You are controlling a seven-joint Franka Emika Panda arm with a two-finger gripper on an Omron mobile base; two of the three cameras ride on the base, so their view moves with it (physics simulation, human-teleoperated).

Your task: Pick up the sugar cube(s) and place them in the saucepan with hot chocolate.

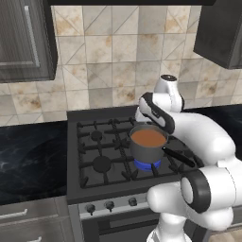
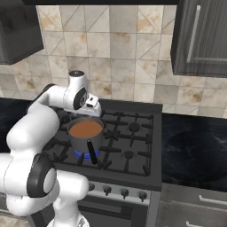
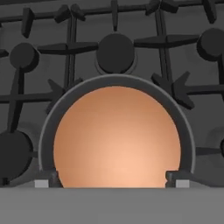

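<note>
Nearest the base, the stove's knobs (image 1: 109,205) run along the front panel. Just behind them the saucepan (image 1: 147,145) sits on the front burner of the stove (image 1: 94,156), a blue flame (image 1: 146,165) showing under it and its long black handle (image 2: 91,151) pointing toward the base. Reddish-brown hot chocolate (image 3: 117,138) fills it. In the hand view the gripper (image 3: 113,178) hangs right over the pot, its two fingertips (image 3: 51,177) spread wide, one near each side of the rim, with nothing between them. The sugar cube can't be made out anywhere. Beyond the pot lie the back burners (image 3: 114,52), then the tiled wall (image 2: 128,48).
</note>
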